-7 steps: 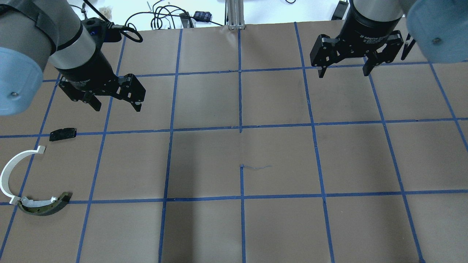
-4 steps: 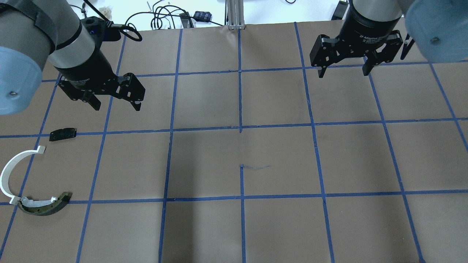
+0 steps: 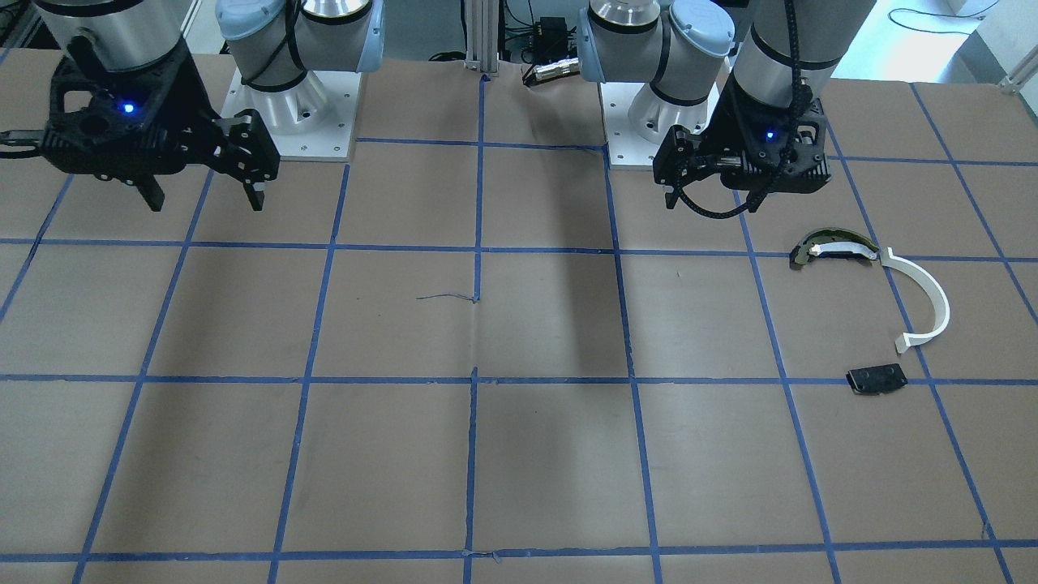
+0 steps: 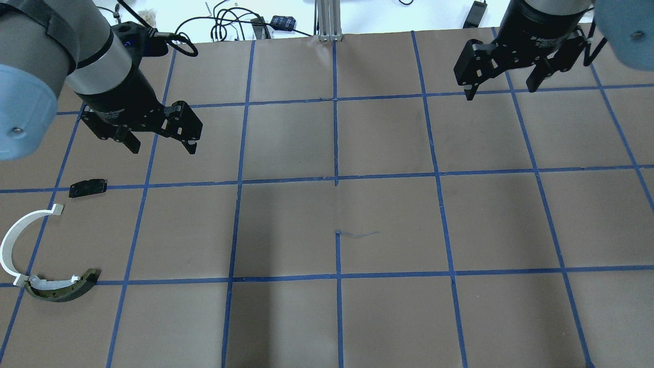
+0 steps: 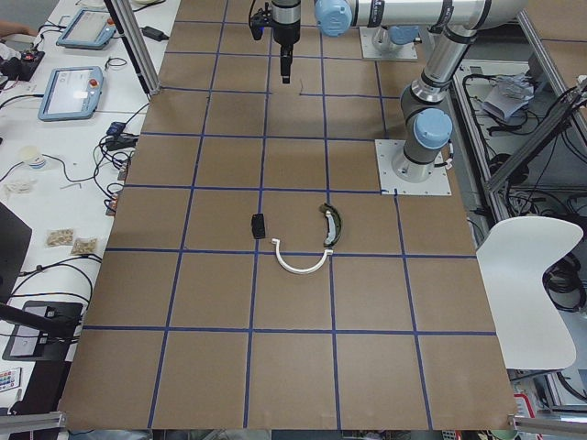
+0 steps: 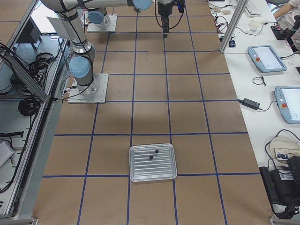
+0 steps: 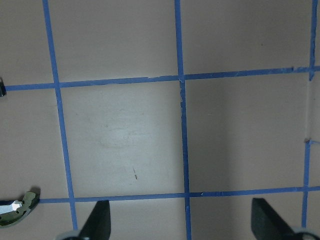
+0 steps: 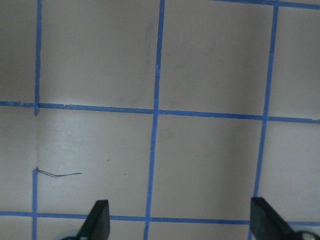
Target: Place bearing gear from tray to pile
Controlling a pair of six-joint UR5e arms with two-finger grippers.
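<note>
**2 gears in the tray, both jaws wide and holding nothing**

The silver tray (image 6: 159, 171) shows only in the exterior right view, low in the middle of the frame. 2 small dark bearing gears (image 6: 156, 150) sit in its top half, near each other.

The pile (image 4: 64, 292) shows at the left edge of the overhead view, on the brown desk (image 4: 388, 220). A white half-ring (image 4: 5, 245) touches an olive curved piece (image 4: 76, 287) at its lower end. A black plate (image 4: 88, 187) lies apart, above them.

The left gripper (image 4: 162, 148) hangs at the upper left, above the black plate. The right gripper (image 4: 499, 92) hangs at the upper right. Each wrist view shows only bare desk between the wide jaws.
</note>
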